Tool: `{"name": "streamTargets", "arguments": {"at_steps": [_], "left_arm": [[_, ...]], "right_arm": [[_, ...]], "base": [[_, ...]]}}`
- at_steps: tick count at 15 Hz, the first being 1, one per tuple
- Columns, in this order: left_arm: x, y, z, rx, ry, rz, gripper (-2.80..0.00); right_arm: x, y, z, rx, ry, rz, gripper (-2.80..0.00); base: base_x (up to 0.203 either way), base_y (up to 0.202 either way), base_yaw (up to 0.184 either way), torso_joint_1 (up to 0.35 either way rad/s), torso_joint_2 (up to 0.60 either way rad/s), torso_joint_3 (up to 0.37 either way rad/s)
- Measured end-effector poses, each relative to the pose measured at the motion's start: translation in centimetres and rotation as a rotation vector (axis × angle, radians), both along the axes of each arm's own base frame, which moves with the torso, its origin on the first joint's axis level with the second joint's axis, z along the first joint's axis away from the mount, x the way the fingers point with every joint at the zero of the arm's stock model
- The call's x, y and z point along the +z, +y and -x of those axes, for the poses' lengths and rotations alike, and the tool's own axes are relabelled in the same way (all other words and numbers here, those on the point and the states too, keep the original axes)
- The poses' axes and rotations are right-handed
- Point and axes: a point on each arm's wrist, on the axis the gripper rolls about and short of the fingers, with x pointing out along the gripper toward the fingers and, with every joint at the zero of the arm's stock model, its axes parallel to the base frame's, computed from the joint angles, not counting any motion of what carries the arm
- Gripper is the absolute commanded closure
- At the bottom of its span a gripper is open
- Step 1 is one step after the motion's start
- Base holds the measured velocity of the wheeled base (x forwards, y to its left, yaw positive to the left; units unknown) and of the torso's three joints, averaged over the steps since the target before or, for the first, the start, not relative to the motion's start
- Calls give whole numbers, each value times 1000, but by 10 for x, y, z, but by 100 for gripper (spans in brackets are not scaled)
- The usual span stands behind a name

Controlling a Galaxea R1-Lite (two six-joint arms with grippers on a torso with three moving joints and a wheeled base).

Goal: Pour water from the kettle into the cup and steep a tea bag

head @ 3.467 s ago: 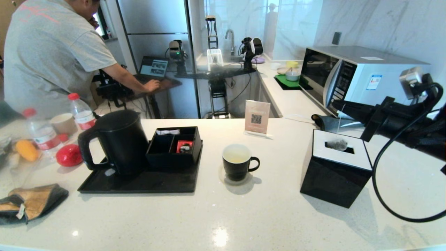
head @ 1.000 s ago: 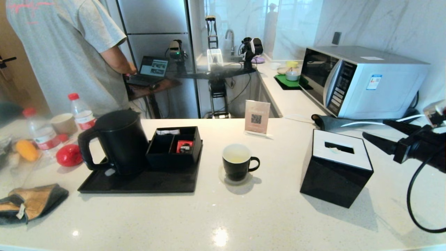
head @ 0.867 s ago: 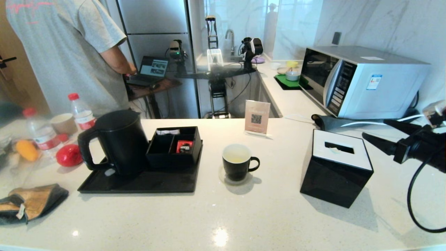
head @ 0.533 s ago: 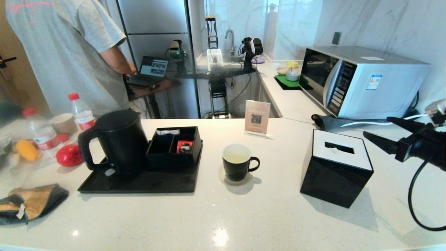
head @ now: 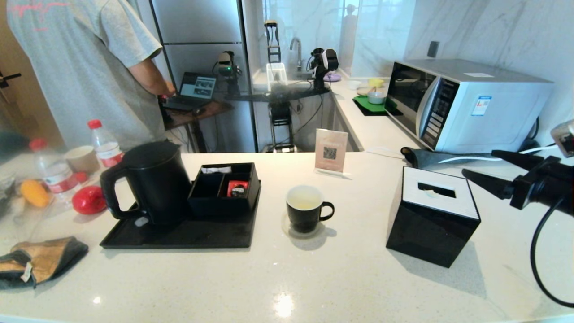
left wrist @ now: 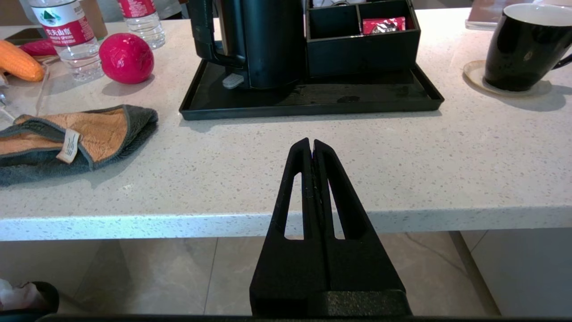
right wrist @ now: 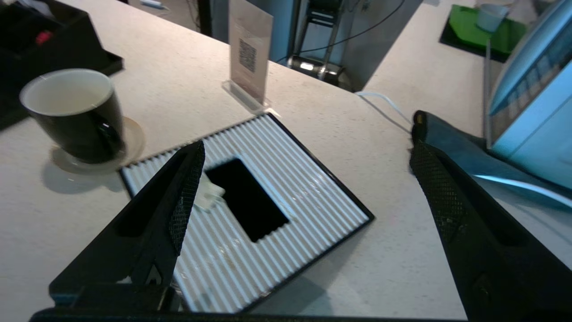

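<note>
Right hand [head: 480,167] is seen at the right edge of the head view, above the worktop [head: 287,278], jaws spread wide, nothing between them. It hangs just beside and slightly above the black box [head: 432,215], the one with the white ribbed top and a slot. In the right wrist view the two fingers [right wrist: 178,188] frame that lid, and a small white tag [right wrist: 206,197] is seen lying at the slot's edge, close to one finger. Whether it belongs to the tea bag cannot be told; no sachet is visible.

Left hand [left wrist: 311,145] is parked low in front of the worktop edge, fingers pressed together, empty.

The cup [head: 306,207] is placed upright on a coaster mid-worktop, left of the box, handle toward the box, with pale water [head: 305,205] low inside. The card stand [head: 331,151] is set behind it.

The kettle [head: 152,181] is seated on the black tray [head: 179,235] further left, lid on, handle turned away from the cup. An organiser box [head: 224,188] holding a red packet [head: 236,187] sits beside it on the same tray.

Bottles [head: 104,142], a red ball [head: 89,199] and a folded cloth [head: 38,260] are found at far left; the microwave [head: 462,103] is at the rear right.
</note>
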Motion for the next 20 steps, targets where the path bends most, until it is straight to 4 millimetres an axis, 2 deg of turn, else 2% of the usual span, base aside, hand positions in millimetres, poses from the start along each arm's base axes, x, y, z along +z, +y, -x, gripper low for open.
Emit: {"name": "streamTargets", "arguments": {"at_steps": [4,5,11,15,20], "left_arm": [[0,0,0,0,0,0,0],[0,0,0,0,0,0,0],[0,0,0,0,0,0,0],[0,0,0,0,0,-1,0],[0,0,0,0,0,0,0]], "right_arm": [[29,7,7,13,59,-40,-280],[34,8,9,16,68,-43,0],[52,18,21,41,200,-92,0],[73,38,26,37,415,-317,0],[66,58,28,13,612,-498,0]], "base": [[0,0,0,0,0,0],[0,0,0,0,0,0],[0,0,0,0,0,0],[0,0,0,0,0,0],[0,0,0,0,0,0]]}}
